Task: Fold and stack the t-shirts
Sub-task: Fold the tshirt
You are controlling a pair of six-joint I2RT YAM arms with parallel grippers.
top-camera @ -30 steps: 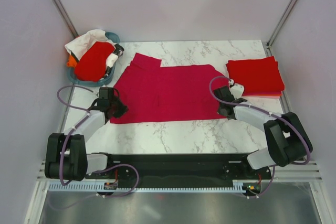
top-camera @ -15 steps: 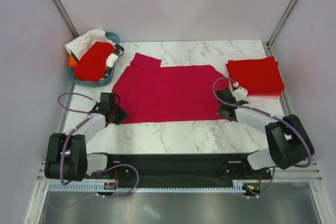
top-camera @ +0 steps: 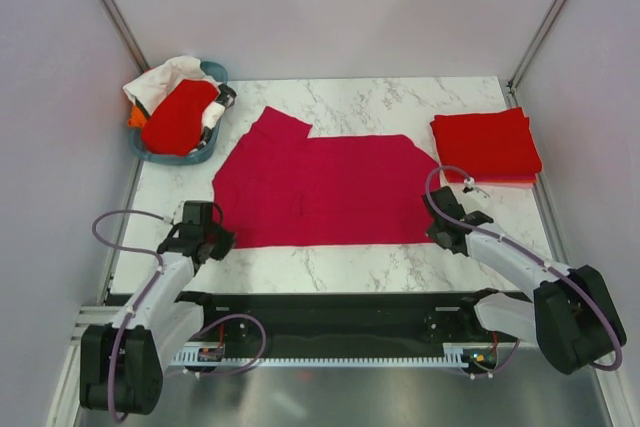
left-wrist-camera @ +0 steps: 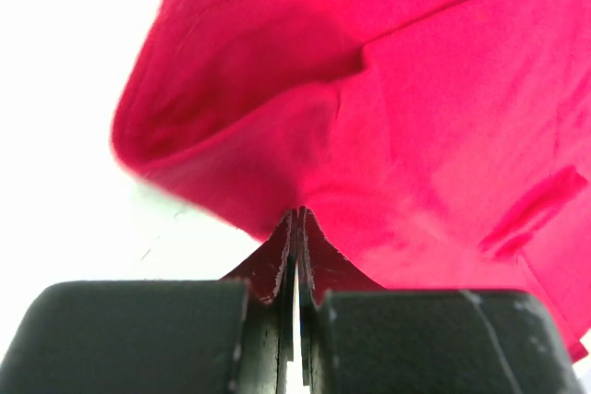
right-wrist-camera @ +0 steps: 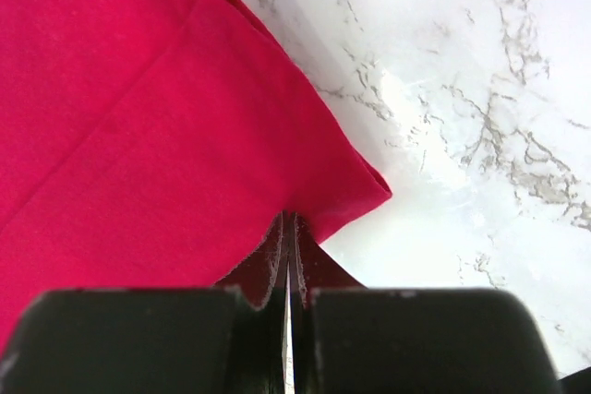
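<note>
The crimson-pink cotton t-shirt (top-camera: pixel 320 192) lies flat on the white marble table (top-camera: pixel 330 267), long axis nine to three o'clock, spreading toward twelve from the left gripper (top-camera: pixel 212 241) and right gripper (top-camera: pixel 441 233), each clenched on a near hem corner.

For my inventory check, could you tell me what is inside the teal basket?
A red garment lies on top, white cloth behind it; whatever sits underneath is covered.
</note>
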